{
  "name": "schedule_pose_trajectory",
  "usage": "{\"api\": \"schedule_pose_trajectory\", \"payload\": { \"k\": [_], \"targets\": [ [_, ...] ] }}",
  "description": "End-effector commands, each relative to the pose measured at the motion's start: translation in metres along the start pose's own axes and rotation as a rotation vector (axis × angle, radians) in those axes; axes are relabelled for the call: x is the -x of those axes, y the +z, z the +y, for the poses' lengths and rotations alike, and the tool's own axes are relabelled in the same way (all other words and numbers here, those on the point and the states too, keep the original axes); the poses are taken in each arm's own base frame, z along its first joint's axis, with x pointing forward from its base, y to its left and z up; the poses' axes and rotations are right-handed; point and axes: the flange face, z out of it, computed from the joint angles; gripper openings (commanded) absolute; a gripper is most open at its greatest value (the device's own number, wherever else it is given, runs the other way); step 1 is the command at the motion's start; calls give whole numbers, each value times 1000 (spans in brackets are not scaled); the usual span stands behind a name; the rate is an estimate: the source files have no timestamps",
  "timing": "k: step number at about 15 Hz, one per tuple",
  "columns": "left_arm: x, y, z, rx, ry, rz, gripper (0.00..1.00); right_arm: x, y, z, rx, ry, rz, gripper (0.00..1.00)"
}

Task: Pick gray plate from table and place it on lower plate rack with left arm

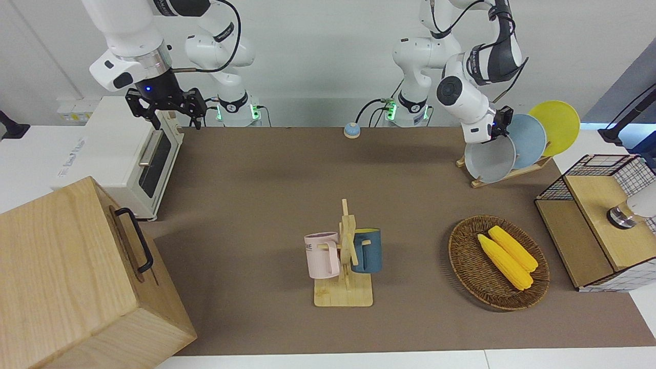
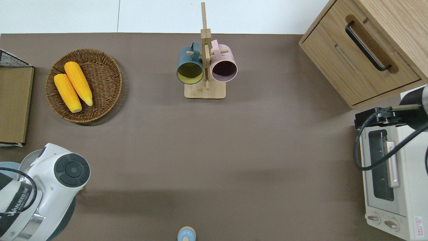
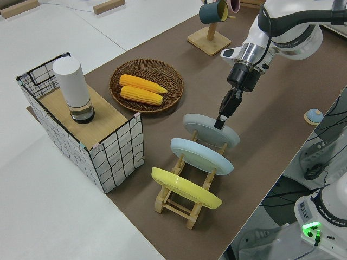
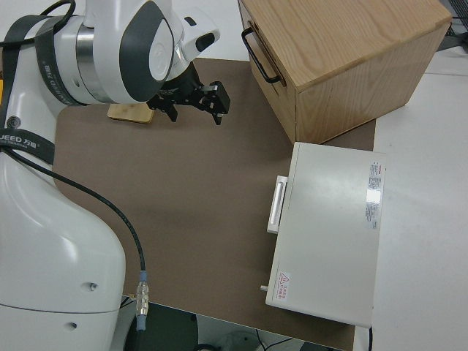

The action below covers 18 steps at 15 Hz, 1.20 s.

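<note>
Gray plate (image 3: 209,130) smooth, matte; lower plate rack (image 3: 181,203) pale wood.

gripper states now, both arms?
Left gripper: shut on the gray plate, at the lower plate rack.
Right gripper: open, holding nothing; arm parked.
</note>
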Motion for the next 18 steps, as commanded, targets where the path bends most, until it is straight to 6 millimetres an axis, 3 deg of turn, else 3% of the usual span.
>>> {"api": "schedule_pose_trajectory", "payload": {
  "k": [1,4,5,9,10,11,18],
  "targets": [
    [3,3,8,-19,-8,22,0,0,-1,-1,-4,2,-3,983],
    [3,3,7,-19,15,19,30,0,-1,-1,-4,2,-3,983],
    [3,3,7,-18,46,18,153,0,-1,-1,-4,2,-3,983],
    [4,3,8,-15,59,14,432,0,-1,-1,-4,2,-3,983],
    [4,3,8,-16,58,15,607,0,-1,-1,-4,2,-3,983],
    [3,3,8,-15,55,17,977,0,-1,-1,-3,3,-3,983],
    [2,0,8,-9,57,21,1000,0,-1,-1,-4,2,-3,983]
  ]
}}
